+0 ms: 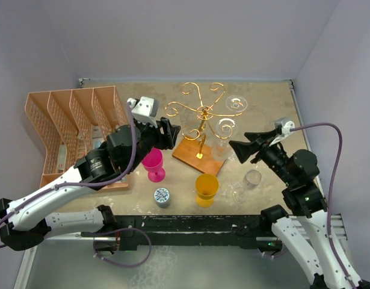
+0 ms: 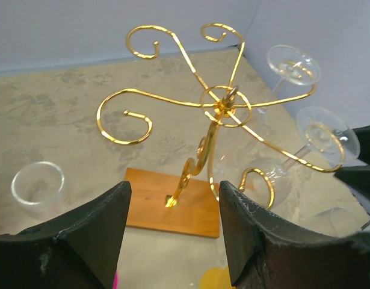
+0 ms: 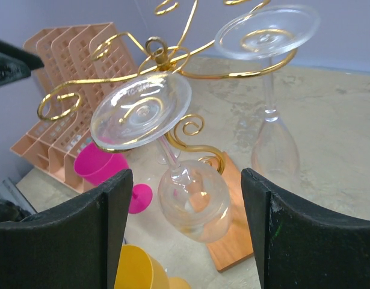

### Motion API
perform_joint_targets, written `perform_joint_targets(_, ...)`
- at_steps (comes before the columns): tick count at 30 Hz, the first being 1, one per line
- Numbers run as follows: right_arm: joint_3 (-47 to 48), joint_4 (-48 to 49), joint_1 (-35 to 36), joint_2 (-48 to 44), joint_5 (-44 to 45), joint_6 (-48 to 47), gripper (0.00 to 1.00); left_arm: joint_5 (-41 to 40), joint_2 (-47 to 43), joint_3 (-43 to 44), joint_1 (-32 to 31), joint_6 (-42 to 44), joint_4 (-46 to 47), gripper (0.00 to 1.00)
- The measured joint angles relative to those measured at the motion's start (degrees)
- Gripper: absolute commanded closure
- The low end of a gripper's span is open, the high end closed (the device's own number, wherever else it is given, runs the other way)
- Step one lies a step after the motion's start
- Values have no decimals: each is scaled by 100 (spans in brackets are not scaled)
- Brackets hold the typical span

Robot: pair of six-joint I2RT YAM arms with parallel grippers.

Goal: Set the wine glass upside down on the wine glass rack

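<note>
Wine glass [image 3: 191, 194]: clear, hangs upside down, foot caught on a scroll arm of the wine glass rack [image 1: 203, 113], bowl down just beside the post, near the right end of the wooden base [image 1: 197, 158]. Sits straight ahead of the right gripper [image 3: 186, 174], close to it, not touched

Right gripper: spread wide, nothing between the fingers; aimed at the rack from the right. Left gripper [image 2: 174, 188]: only partly open and empty, aimed at the rack from the left, fingertips short of the gold wire, near the pink goblet [image 1: 153, 164]

Second clear glass [image 3: 274, 144]: also hung foot-up on the rack, on an arm farther back and to the right, apart from the first

Third clear glass [image 1: 251, 179]: on the table [image 1: 266, 105] near the right arm, in front of and to the right of the rack, seemingly upright; clear of both grippers' fingers

Yellow goblet [image 1: 206, 186]: upright just in front of the base. Pink goblet: upright to the left of the base. Small round blue-and-white patterned thing [image 1: 162, 196]: between the two goblets, nearer the table's front edge; too small to identify. Orange divided basket [image 1: 64, 123]: at the table's left, behind the left arm. One more clear glass bowl [image 2: 37, 188]: on the tabletop, at the left of the left wrist view
</note>
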Motion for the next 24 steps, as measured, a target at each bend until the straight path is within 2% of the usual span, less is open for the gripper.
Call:
perform_joint_targets(3, 293, -317, -7, -26, 356, 105, 27, -195, -173, 0, 0, -155, -446, 43)
perform_joint_targets(7, 702, -608, -11, -24, 835, 269, 27, -553, -518, -26, 0, -557, -1145, 50)
perform_joint_targets(14, 1482, -793, -15, 188, 1021, 358, 27, -938, -925, -634, 0, -1519, -2028, 48)
perform_joint_targets(18, 1899, -654, -13, 444, 933, 343, 27, -852, -557, -946, 0, -1923, -2109, 49)
perform_joint_targets(24, 2415, -197, -2, 975, 647, 310, 28, -621, 444, -979, 57, -2339, -2164, 58)
